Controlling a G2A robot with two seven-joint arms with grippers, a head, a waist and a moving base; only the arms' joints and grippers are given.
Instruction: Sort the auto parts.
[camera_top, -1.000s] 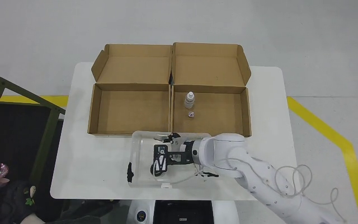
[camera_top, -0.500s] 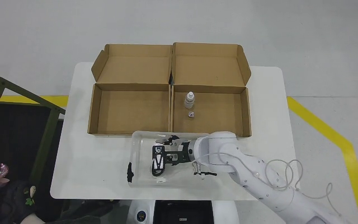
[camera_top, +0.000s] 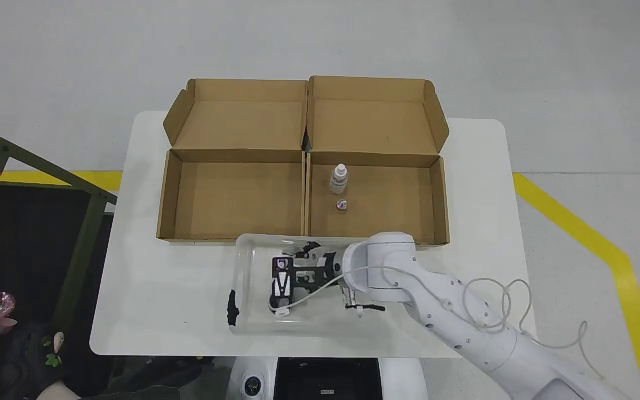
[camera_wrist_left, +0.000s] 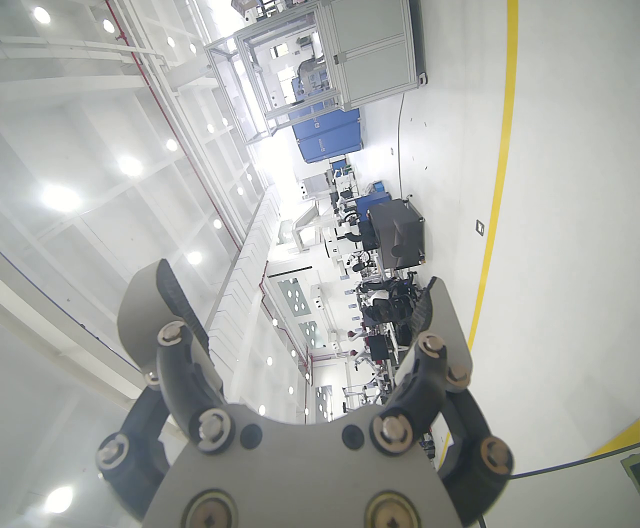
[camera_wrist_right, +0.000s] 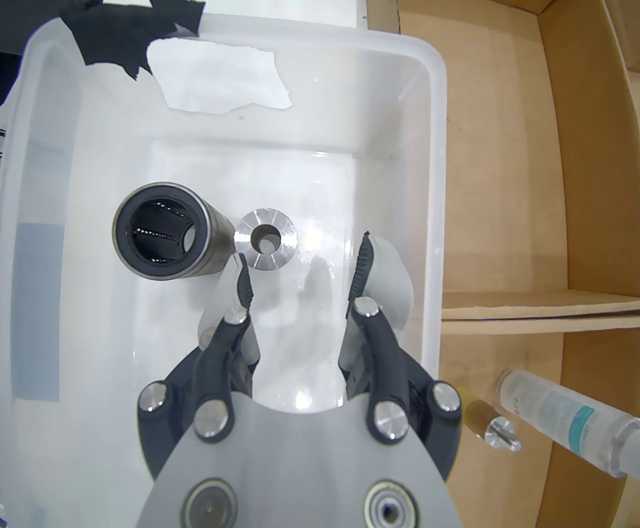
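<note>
Right wrist view has the silver cone-shaped bushing (camera_wrist_right: 266, 239) on the floor of the clear plastic bin (camera_wrist_right: 430, 150), just beside the black linear bearing (camera_wrist_right: 165, 230). The bushing sits right at one fingertip of my right end effector (camera_wrist_right: 303, 250), mostly in line with the gap. That end effector is part open and grips nothing, low inside the bin, with my right arm (camera_top: 450, 310) slanting in over the table (camera_top: 130, 290) from its near right corner. My left end effector (camera_wrist_left: 300, 275) is wide apart and likewise empty, pointed roughly level across the hall.
</note>
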